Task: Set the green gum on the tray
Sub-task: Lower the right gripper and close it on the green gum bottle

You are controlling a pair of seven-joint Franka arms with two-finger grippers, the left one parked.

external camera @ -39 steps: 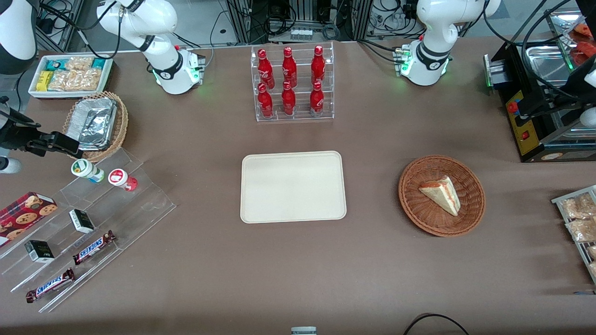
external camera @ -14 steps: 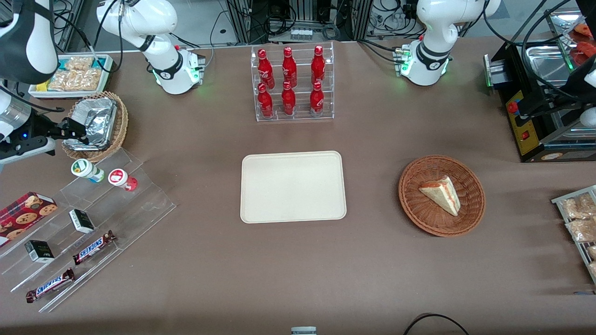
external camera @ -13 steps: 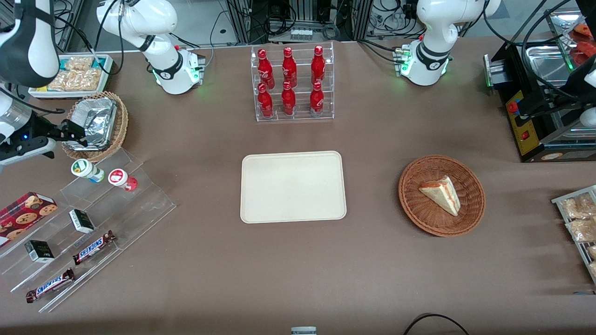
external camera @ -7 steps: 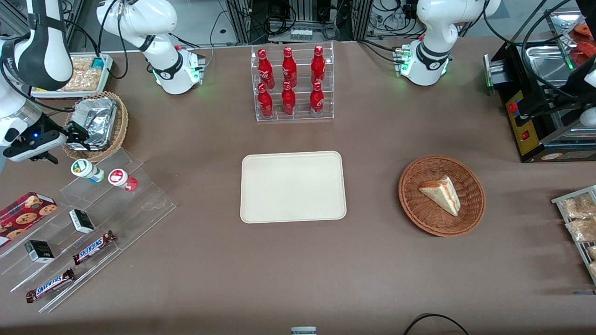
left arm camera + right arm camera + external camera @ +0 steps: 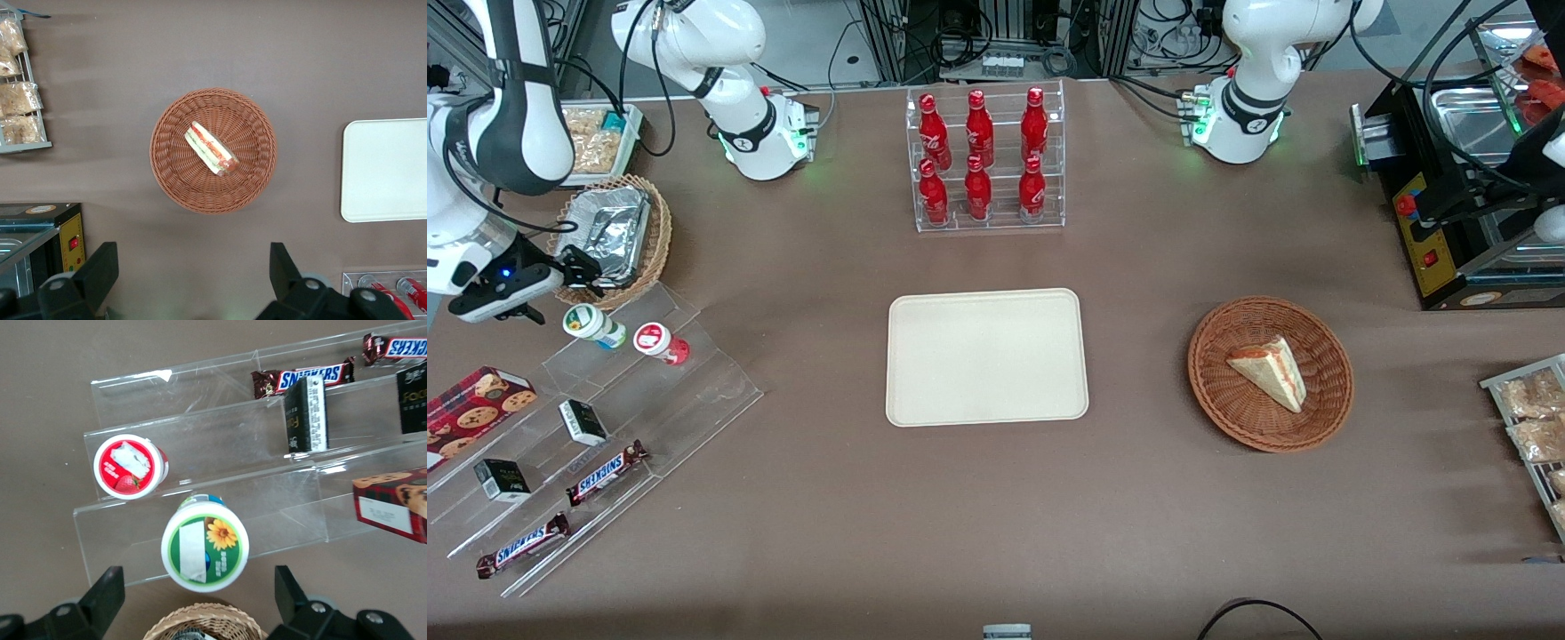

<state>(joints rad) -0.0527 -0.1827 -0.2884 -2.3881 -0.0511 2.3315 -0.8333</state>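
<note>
- Gripper point(image 5: 591, 271) of the working arm hangs over the edge of the wicker basket point(image 5: 654, 244) that holds foil containers point(image 5: 609, 229), a little farther from the front camera than the green gum point(image 5: 592, 325); its fingers point(image 5: 100, 597) are spread wide apart and hold nothing.
- Green gum stands upright on the top step of the clear acrylic display stand point(image 5: 649, 391), toward the working arm's end of the table; the wrist view shows its white lid point(image 5: 205, 546) with a green mark and a sunflower, between the two spread fingers but below them, untouched.
- Red-lidded canister point(image 5: 660, 343) stands just beside the green gum on the same stand, one step lower and apart from it.
- Snickers bars point(image 5: 605, 472) and small dark boxes point(image 5: 583, 422) lie on the lower steps, nearer the front camera.
- Tray point(image 5: 987, 356) lies bare at the middle of the table, well apart from the green gum.
- Rack of red bottles point(image 5: 983, 160) stands farther from the front camera than the tray.
- Round basket with a sandwich wedge point(image 5: 1270, 373) sits toward the parked arm's end.
</note>
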